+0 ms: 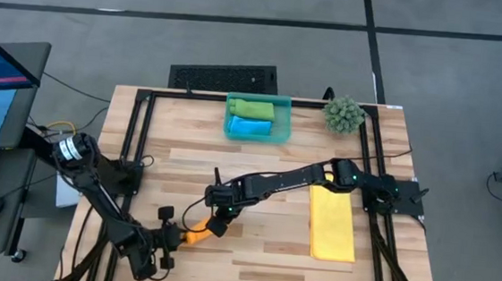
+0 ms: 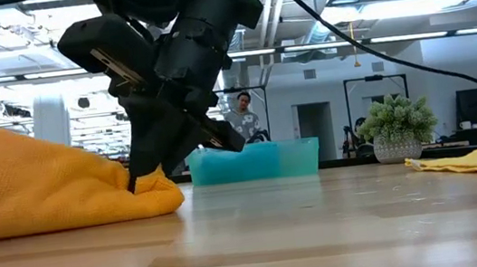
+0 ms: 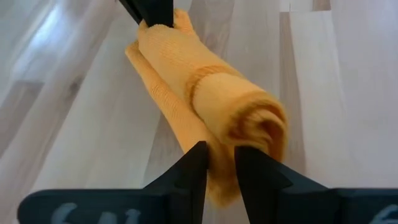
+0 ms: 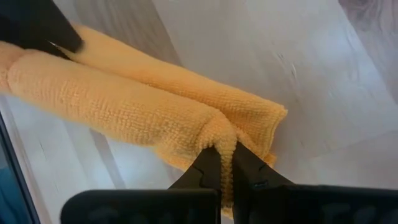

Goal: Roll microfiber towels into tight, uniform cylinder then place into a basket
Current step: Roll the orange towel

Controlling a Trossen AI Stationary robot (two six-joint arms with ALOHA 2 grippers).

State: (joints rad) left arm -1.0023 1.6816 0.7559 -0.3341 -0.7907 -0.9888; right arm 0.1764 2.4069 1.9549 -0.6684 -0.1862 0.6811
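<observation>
Orange towel point(image 2: 54, 188) fills the near foreground of the low view, a soft, partly rolled bundle lying on the table point(image 1: 251, 248) near its front edge, left of centre. Both arms are on it. Left gripper point(image 3: 219, 163) pinches one end of the roll, its fingers nearly together with cloth between them. Right gripper point(image 4: 226, 163) is pressed tight on the opposite end, a small pleat of fabric caught between its tips.

Handling judgement: light, limp, fuzzy pile, not slippery and not fragile. It sags and bunches where pinched, and the roll looks loose, with a flat tail trailing beside it. Best hold is at both ends of the cylinder, close to the table, so the wraps stay tight.

Basket point(image 1: 280, 134) sits at the far edge, well apart from the work, with the green towel point(image 1: 252, 109) and blue towel point(image 1: 250, 129) inside. Yellow towel point(image 1: 331, 223) lies flat to the right, unrolled.
</observation>
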